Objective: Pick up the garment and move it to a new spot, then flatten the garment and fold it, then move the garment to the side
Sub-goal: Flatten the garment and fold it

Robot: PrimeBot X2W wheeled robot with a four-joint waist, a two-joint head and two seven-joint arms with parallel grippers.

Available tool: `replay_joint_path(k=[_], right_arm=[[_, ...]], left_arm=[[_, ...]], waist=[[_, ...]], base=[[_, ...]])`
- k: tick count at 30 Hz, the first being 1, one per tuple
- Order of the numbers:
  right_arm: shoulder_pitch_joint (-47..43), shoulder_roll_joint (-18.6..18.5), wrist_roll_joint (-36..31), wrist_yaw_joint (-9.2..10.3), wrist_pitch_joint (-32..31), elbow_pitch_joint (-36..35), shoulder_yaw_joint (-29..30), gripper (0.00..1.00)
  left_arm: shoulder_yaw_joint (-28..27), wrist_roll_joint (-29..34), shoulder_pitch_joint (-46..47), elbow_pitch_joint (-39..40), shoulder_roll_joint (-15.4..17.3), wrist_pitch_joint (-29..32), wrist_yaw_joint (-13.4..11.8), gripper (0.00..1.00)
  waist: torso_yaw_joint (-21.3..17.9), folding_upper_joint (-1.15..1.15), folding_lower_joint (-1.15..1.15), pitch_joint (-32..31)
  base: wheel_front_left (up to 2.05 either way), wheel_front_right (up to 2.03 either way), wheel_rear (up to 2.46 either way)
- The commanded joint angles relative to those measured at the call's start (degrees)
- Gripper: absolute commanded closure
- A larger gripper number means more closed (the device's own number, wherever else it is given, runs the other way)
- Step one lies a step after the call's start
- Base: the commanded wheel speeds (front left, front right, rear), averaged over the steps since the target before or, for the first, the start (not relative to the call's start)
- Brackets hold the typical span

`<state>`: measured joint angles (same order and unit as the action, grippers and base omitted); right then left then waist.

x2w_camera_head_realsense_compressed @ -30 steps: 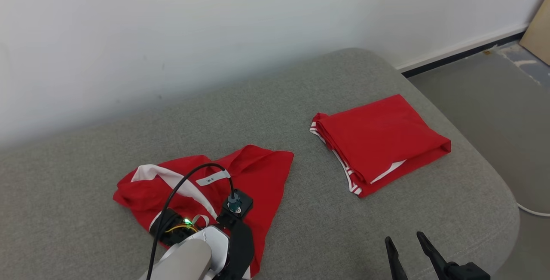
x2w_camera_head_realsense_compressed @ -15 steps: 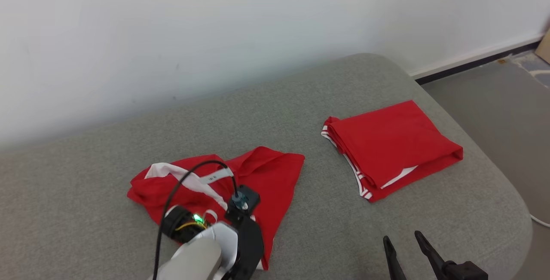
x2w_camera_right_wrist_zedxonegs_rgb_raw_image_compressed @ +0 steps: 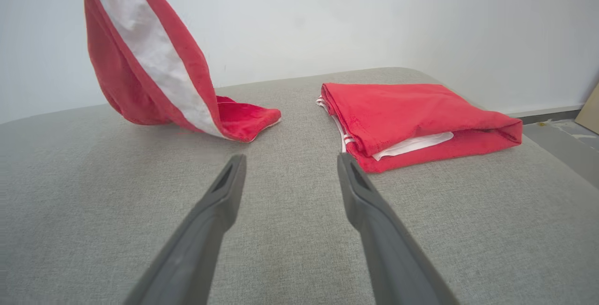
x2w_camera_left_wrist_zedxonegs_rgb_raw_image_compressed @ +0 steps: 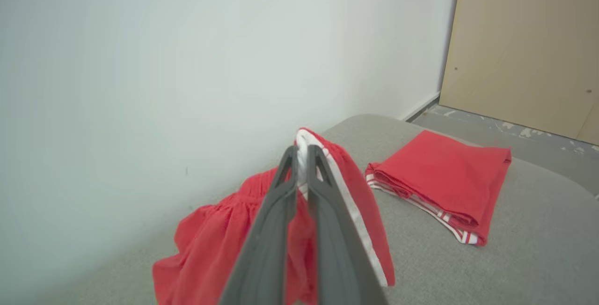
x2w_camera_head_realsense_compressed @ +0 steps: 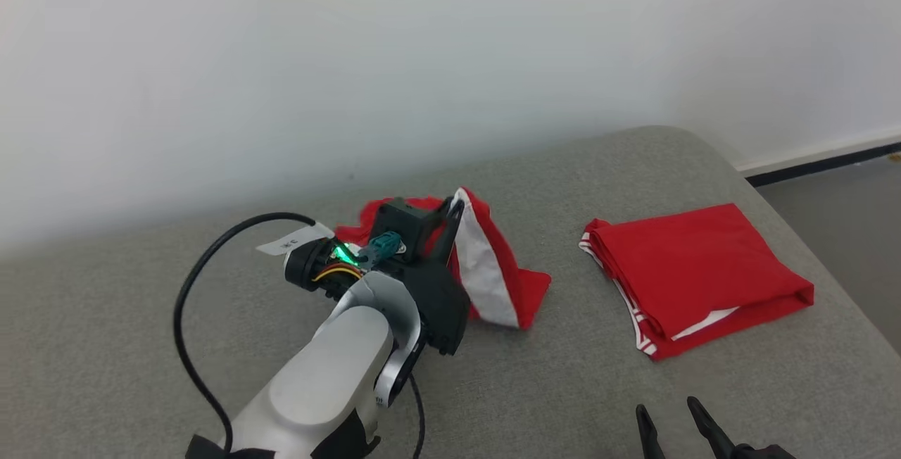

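Note:
The garment (x2w_camera_head_realsense_compressed: 493,276) is red with a broad white stripe. It hangs crumpled from my left gripper (x2w_camera_head_realsense_compressed: 454,209), its lower end resting on the grey couch cushion (x2w_camera_head_realsense_compressed: 141,346). In the left wrist view my left gripper (x2w_camera_left_wrist_zedxonegs_rgb_raw_image_compressed: 302,153) is shut on the garment (x2w_camera_left_wrist_zedxonegs_rgb_raw_image_compressed: 360,202) at its white-striped edge, near the wall. My right gripper (x2w_camera_head_realsense_compressed: 669,417) stands open low at the front right. Its fingers (x2w_camera_right_wrist_zedxonegs_rgb_raw_image_compressed: 224,192) are spread over bare cushion, well short of the hanging garment (x2w_camera_right_wrist_zedxonegs_rgb_raw_image_compressed: 149,61).
A second red garment (x2w_camera_head_realsense_compressed: 697,276), folded, lies on the cushion's right part (x2w_camera_right_wrist_zedxonegs_rgb_raw_image_compressed: 412,108). A white wall runs close behind. The cushion's rounded edge drops to grey floor (x2w_camera_head_realsense_compressed: 845,205) at the right. A beige board (x2w_camera_left_wrist_zedxonegs_rgb_raw_image_compressed: 524,47) stands beyond. A black cable (x2w_camera_head_realsense_compressed: 183,304) loops off my left wrist.
My left gripper has shut on the garment and lifted it off the cushion, carrying it back and rightward. The head camera has tilted up. The right gripper stays open.

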<state>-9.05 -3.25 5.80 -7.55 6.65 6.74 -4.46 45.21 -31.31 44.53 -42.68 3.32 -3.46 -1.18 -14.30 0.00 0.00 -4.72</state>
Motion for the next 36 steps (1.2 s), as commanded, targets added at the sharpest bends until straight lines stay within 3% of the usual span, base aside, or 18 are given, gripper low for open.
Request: replay_joint_path(k=[1,8,12,15,23,31,32,33,34,36], right_arm=[[-0.84,0.0,0.0,0.15,0.39,0.14,0.23,0.0],[-1.76,0.19,0.3,0.15,0.65,0.45,0.43,0.0],[-2.46,0.27,0.53,0.15,0.86,0.69,0.71,0.0],[-2.57,0.31,0.62,0.15,0.97,0.95,0.28,0.0],[-1.57,0.35,1.05,0.15,1.31,1.63,-1.39,0.0],[-0.74,0.36,0.54,0.15,0.6,1.56,-1.39,0.0],[-0.72,0.36,0.29,0.15,0.39,1.47,-1.25,0.0],[-0.76,0.36,0.09,0.15,-0.15,1.44,-1.15,0.0],[-0.78,0.36,0.06,0.15,-0.71,1.37,-1.2,0.0],[-0.81,0.36,0.17,0.15,-1.55,1.31,-1.21,0.0]], left_arm=[[-0.67,-0.41,0.6,1.59,-0.22,-1.69,-0.89,1.0],[-6.2,-5.66,-3.45,10.48,-0.11,-5.12,-6.05,1.0],[-8.19,-8.55,-7.67,17.07,1.13,-2.38,-8.52,1.0],[-8.96,-9.79,-11.89,19.66,3.87,0.63,-10.82,1.0],[-11.3,-13.0,-21.75,10.92,8.73,3.67,-15.39,1.0],[-14.57,-15.37,-24.7,0.66,9.69,-0.11,-14.98,1.0],[-14.64,-15.54,-24.85,-0.13,9.63,-0.56,-14.49,0.58],[-14.52,-15.57,-24.89,-0.76,9.69,-0.82,-14.03,0.09],[-14.48,-15.65,-24.95,-1.32,9.75,-1.1,-13.67,0.0],[-14.24,-15.53,-25.01,-1.76,9.96,-1.23,-13.14,0.0]], waist=[[3.09,0.0,0.0,-2.04],[7.42,0.0,0.0,-3.98],[9.72,0.0,0.0,-4.97],[10.77,0.0,0.0,-5.4],[10.91,0.0,0.0,-4.81],[9.5,0.0,0.0,-3.73],[9.43,0.0,0.0,-3.66],[9.4,0.0,0.0,-3.61],[9.4,0.0,0.0,-3.55],[9.43,0.0,0.0,-3.48]], base=[[0.0,0.0,0.0],[0.0,0.0,0.0],[0.0,0.0,0.0],[0.0,0.0,0.0],[0.0,0.0,0.0],[0.0,0.0,0.0],[0.0,0.0,0.0],[0.0,0.0,0.0],[0.0,0.0,0.0],[0.0,0.0,0.0]])
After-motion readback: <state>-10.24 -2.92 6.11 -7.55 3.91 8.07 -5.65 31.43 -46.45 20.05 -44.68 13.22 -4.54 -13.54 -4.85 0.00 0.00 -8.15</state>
